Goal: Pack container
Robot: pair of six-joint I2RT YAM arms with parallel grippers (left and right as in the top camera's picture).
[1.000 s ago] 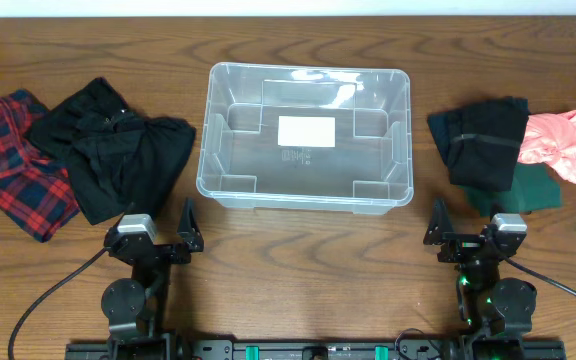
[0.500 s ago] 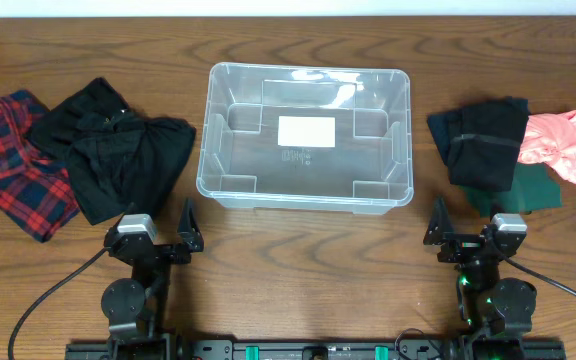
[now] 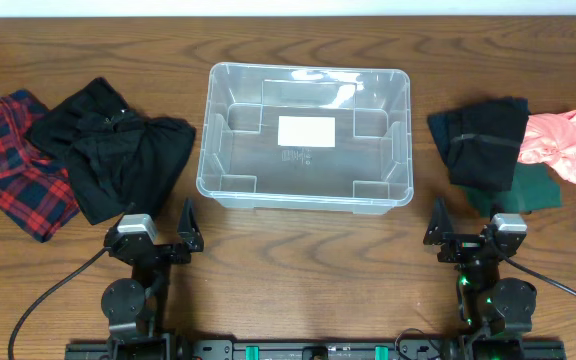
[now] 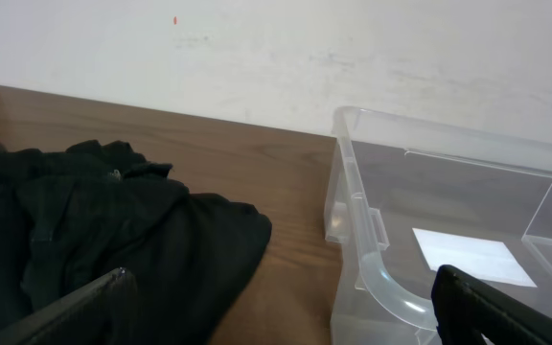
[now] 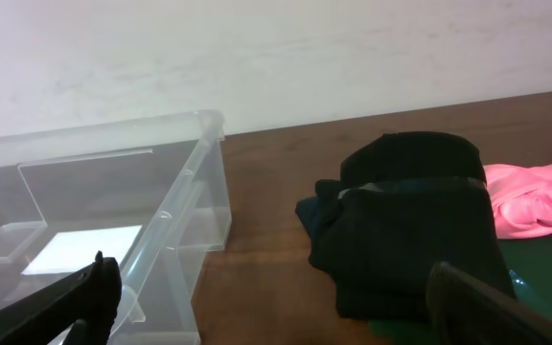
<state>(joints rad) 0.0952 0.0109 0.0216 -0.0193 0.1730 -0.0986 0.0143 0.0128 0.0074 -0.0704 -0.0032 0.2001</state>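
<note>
The clear plastic container (image 3: 400, 140) stands in the middle of the table, with only a white label on its base. It also shows in the left wrist view (image 4: 381, 249) and the right wrist view (image 5: 175, 216). Black clothes (image 3: 118, 150) and a red plaid garment (image 3: 13, 165) lie to its left. A black garment (image 3: 483, 140), a pink one (image 3: 558, 145) and a green one (image 3: 533, 190) lie to its right. My left gripper (image 3: 188, 228) is open near the front edge, below the black clothes. My right gripper (image 3: 436, 225) is open near the front edge, below the right pile.
The wooden table (image 3: 308, 270) runs to a white wall (image 4: 353, 48) at the back. The arm bases (image 3: 128, 300) stand at the front edge.
</note>
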